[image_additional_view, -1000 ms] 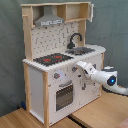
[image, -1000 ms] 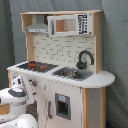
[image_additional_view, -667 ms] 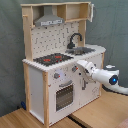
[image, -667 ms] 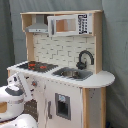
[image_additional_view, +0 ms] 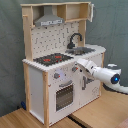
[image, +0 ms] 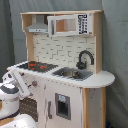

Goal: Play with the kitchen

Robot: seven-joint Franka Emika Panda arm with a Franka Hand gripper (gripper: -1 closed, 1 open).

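The kitchen (image_additional_view: pixel 57 60) stands upright, its long axis vertical, and fills the middle of both exterior views. In the second exterior view its front faces toward the lower right of the frame; in the first exterior view it faces the lower left. It is white with light wood edges, and it has a black and red stovetop (image_additional_view: pixel 52 59), a black faucet (image: pixel 85 57) over a sink (image: pixel 73 73), a grey hood (image_additional_view: pixel 49 21) in the upper part, and an oven door (image_additional_view: pixel 64 95) with a window. The gripper (image_additional_view: pixel 78 63) is at the front panel just under the stovetop, near the knobs (image_additional_view: pixel 57 76); whether its fingers are spread or pressed together, I cannot tell.
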